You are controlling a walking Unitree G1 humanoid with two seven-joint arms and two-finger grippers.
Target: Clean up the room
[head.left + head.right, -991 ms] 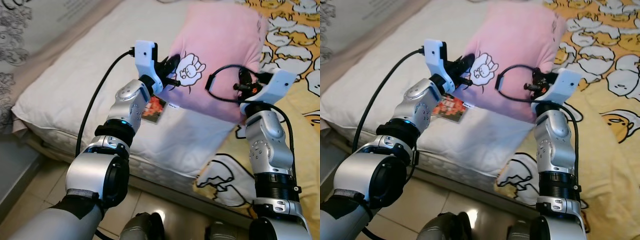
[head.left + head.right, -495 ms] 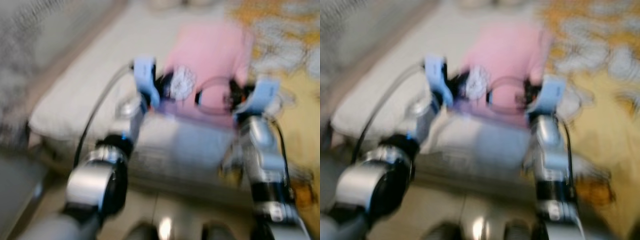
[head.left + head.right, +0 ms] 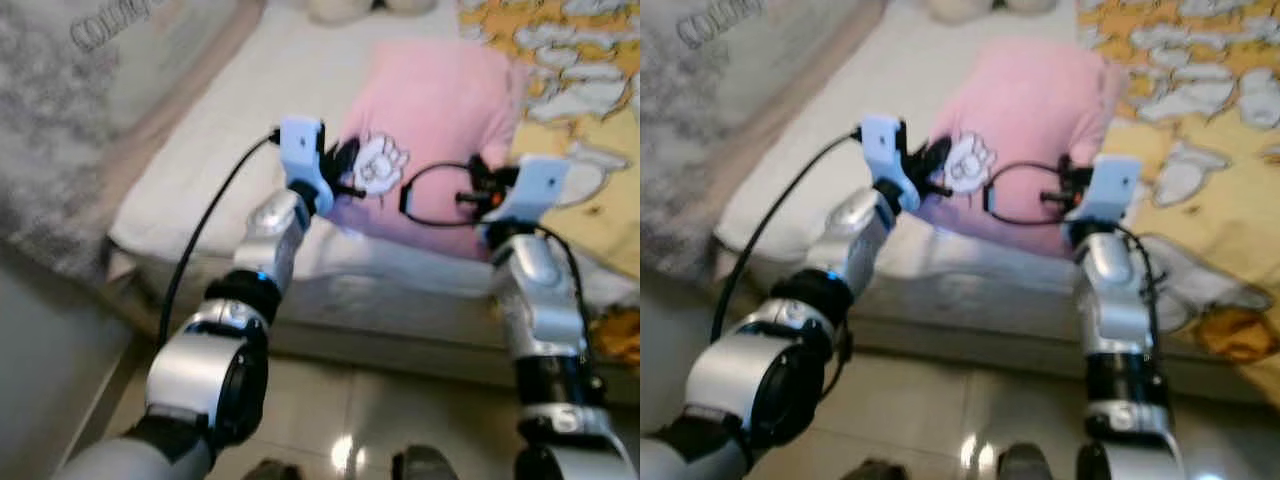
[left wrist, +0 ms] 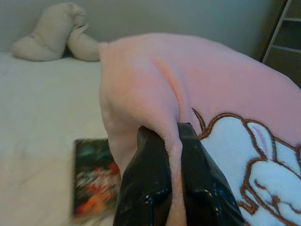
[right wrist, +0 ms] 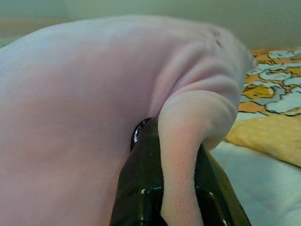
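A pink pillow (image 3: 430,110) with a white cartoon rabbit (image 3: 380,165) printed on it is held up over the white mattress (image 3: 250,120). My left gripper (image 3: 345,168) is shut on the pillow's left corner, a fold of pink fabric (image 4: 171,141) pinched between its black fingers (image 4: 146,183). My right gripper (image 3: 480,185) is shut on the pillow's lower right edge, where a roll of fabric (image 5: 183,155) is squeezed between the fingers (image 5: 141,183).
A small colourful booklet (image 4: 94,181) lies on the mattress beneath the pillow. A beige plush toy (image 4: 61,30) rests at the far end of the bed. A yellow blanket (image 3: 590,60) with white cartoon figures covers the right side. Tiled floor (image 3: 380,420) runs below the bed edge.
The camera has pulled back and shifted, so the bed sits further away and more floor shows. Both grippers still grip the pillow as before.
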